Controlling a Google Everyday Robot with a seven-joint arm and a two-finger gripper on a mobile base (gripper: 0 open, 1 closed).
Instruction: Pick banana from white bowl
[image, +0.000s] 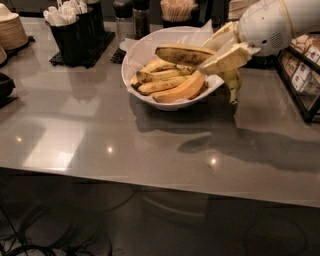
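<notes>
1. Over at the right rim of the white bowl (162, 104) is my gripper (222, 49).
2. Its two fingers pinch the middle of the banana (182, 53).
3. The banana sits above the other fruit (170, 86) in the bowl, maybe lifted a bit.

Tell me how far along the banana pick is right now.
Done: the gripper is clamped on the banana, one finger on each side, at the right rim of the white bowl. In hand: the banana looks raised above the shorter bananas but hangs over the bowl. Left: carrying it clear of the bowl.
</notes>
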